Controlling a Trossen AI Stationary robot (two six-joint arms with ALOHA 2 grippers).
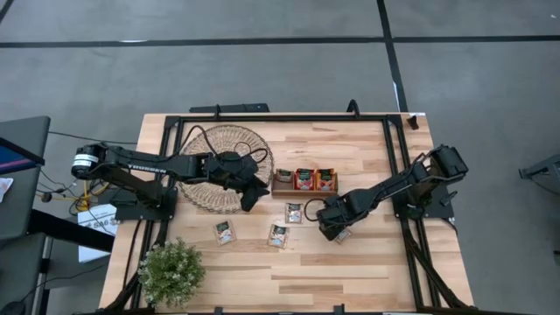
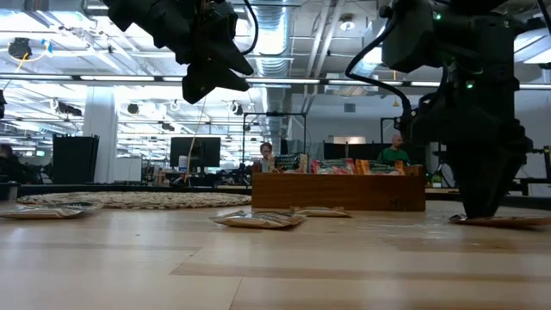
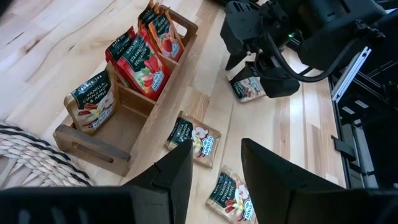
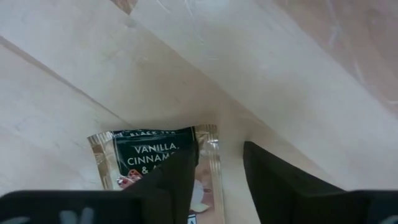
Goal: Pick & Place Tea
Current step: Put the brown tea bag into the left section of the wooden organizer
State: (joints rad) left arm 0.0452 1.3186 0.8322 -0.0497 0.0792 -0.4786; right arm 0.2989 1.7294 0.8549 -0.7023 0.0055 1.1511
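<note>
On the bench (image 1: 350, 271) the right gripper (image 4: 217, 177) stands low over a pale tea sachet (image 4: 152, 163) that lies flat on the wood; its fingers straddle the sachet's edge with a narrow gap, not closed on it. The label reads "BLACK TEA" and "VANILLA, CINNAMON" (the rest is hidden behind a finger). The left gripper (image 3: 214, 177) hovers empty above the round woven mat (image 1: 206, 153), fingers moderately apart. The wooden tray (image 3: 146, 109) holds a "VANILLA CINNAMON & APPLE" sachet (image 3: 93, 99) and red sachets (image 3: 140, 65) marked "STRAWBERRY". Three more pale sachets (image 1: 278, 234) lie loose in front of the tray.
</note>
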